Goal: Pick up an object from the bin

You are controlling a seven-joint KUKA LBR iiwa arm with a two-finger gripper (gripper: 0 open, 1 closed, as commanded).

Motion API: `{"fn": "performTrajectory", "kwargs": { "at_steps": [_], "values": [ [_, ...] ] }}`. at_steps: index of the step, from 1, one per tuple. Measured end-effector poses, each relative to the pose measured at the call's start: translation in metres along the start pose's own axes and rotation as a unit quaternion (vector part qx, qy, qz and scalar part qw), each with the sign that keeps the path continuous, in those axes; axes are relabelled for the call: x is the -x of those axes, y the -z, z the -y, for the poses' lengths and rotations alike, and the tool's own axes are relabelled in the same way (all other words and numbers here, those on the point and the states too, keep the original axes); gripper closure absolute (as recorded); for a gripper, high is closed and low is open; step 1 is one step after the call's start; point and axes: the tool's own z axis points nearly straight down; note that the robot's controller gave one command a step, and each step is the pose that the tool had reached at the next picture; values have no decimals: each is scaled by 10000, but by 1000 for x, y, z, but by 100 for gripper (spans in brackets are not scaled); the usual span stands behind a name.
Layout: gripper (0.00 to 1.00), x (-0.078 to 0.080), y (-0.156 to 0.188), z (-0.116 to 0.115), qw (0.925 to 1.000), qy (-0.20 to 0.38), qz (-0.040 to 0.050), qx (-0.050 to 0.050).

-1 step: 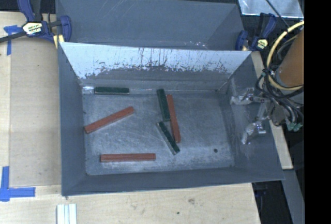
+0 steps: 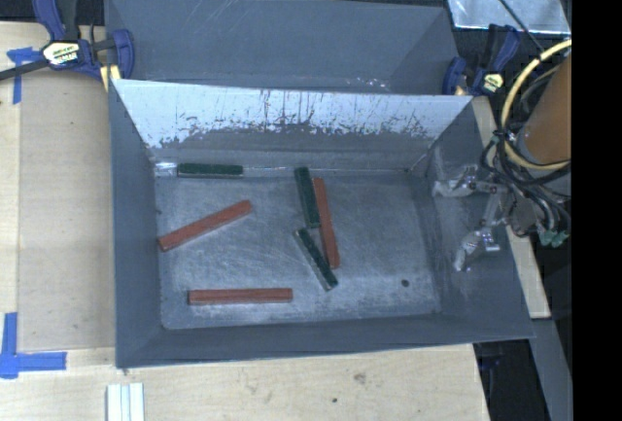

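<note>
**Gripper empty at 3 o'clock wall, six bars on the floor**

Gripper [image 2: 465,215] sits over the sloped right wall of the bin [image 2: 282,50], at 3 o'clock from the floor centre. The two metal fingers [image 2: 455,185] stand spread apart with nothing between them. It isn't above any bar.

Count: 3 red-brown bars, 3 dark green bars, all long, thin and lying flat.

Red-brown:
- slanted red-brown bar [image 2: 206,225] at 9 o'clock, with its right end raised toward 12. It lies alone.
- level red-brown bar [image 2: 240,296] at 7 o'clock, parallel to the front wall. It lies alone.
- centre red-brown bar [image 2: 326,223], just right of centre, running roughly 12 to 6.

Dark green:
- back green bar [image 2: 209,170] at 10–11 o'clock, lying along the foot of the back wall.
- upper green bar [image 2: 306,195], tight against the left side of the centre red-brown bar.
- lower green bar [image 2: 317,259], angled toward 5 o'clock, with its far end at the bottom of the centre red-brown bar.

The centre cluster of three is the group nearest the gripper, but well apart from it, with bare floor between.
</note>
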Motion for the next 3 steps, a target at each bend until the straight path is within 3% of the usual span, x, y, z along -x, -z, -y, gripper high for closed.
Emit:
{"fn": "performTrajectory", "kwargs": {
  "at_steps": [1, 2, 3],
  "values": [
    [0, 0, -50, -33, 10000, -12, 31, -9],
    [0, -14, -69, -67, 9998, -188, -61, 12],
    [0, -8, -57, -105, 9999, 154, -4, 2]
  ]
}}
